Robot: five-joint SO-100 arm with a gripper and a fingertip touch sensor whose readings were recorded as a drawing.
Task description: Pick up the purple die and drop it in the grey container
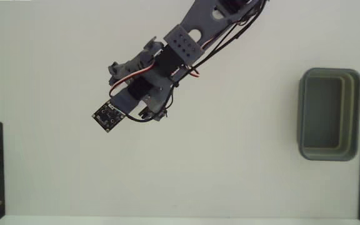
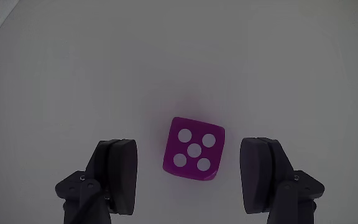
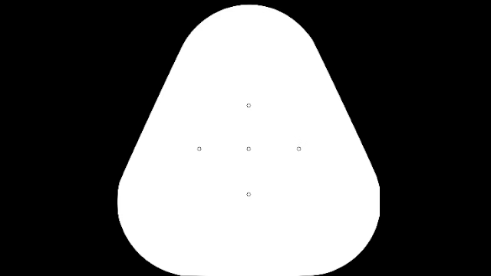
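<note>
A white table (image 1: 55,175) seen from above in the fixed view, with 1 grey robot arm (image 1: 186,44) reaching in from the top edge toward the centre-left. At the arm's tip sits a small black square circuit board (image 1: 109,116), which is the wrist camera, not the target. The grey container (image 1: 329,114), a rectangular tub with rounded corners and a thick rim, stands well apart at the right edge of this view and looks empty. The die itself is hidden under the arm here.

In the wrist view, the purple die (image 2: 194,149) rests on the table, showing 5 white pips on its top face. It lies between the 2 dark fingers (image 2: 118,174), slightly turned so its sides are not square to them. The gripper (image 2: 191,177) is spread wide, with clear gaps on both sides of the die, and holds nothing.

The step in hand appears to be the grasp. To do it well, the arm should probably lower until the fingers sit level with the die's sides, keeping the die centred. Closing slowly would let the tilted cube rotate flat against the pads rather than squirt out forward. A corner-to-corner pinch is the likely risk.
</note>
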